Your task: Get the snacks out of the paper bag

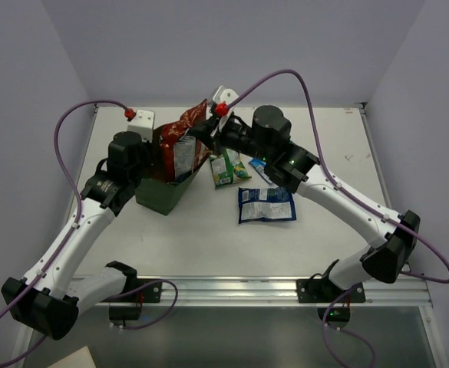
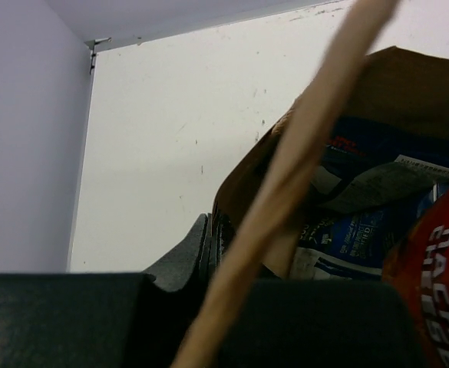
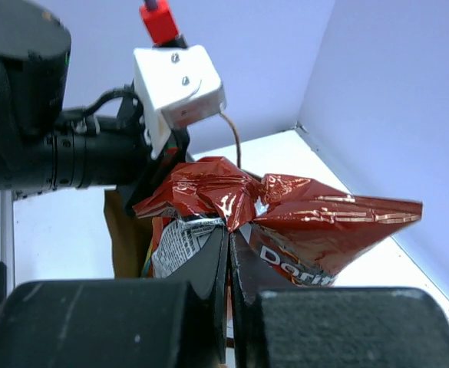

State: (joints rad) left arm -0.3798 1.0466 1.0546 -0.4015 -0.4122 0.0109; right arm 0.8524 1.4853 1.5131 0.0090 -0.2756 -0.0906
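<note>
At the worktop's point(image 1: 331, 153) far left the paper bag point(image 1: 161, 195) stands open, its rim pinched in the left tool point(image 2: 212, 236). Over its mouth the right tool point(image 3: 229, 230) is clamped on the crumpled top of the red chip bag point(image 3: 324, 222), whose lower end sits inside. A green packet point(image 1: 226, 169) and a blue-and-white packet point(image 1: 266, 205) lie just right of the paper bag.
</note>
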